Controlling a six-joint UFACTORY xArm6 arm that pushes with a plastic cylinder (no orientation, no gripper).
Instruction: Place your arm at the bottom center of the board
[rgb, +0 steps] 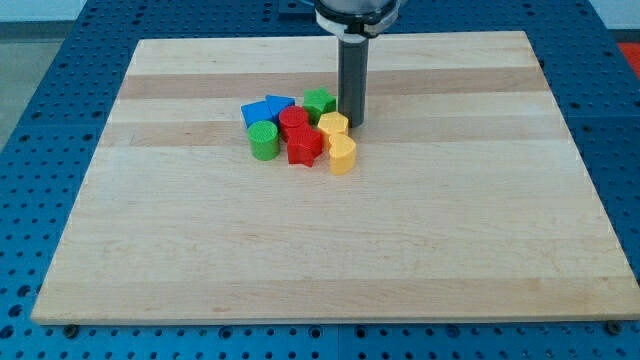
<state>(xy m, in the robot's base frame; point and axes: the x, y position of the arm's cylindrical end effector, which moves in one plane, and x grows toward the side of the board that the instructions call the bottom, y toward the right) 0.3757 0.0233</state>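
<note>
My tip (353, 122) touches the wooden board (330, 250) in its upper middle, just right of a tight cluster of blocks. The rod comes down from the view's top. Nearest to the tip are a green star block (320, 102) on its left and a yellow block (333, 125) just below-left. A yellow heart-like block (343, 154) lies below that. Two red blocks sit in the cluster's middle, one upper (293, 120) and one star-shaped lower (304, 145). A blue cube (257, 113) and a blue triangle (279, 103) are at the left, with a green cylinder (264, 140) below them.
The board lies on a blue perforated table (60, 80) that shows on all sides. The board's bottom edge runs near the view's bottom.
</note>
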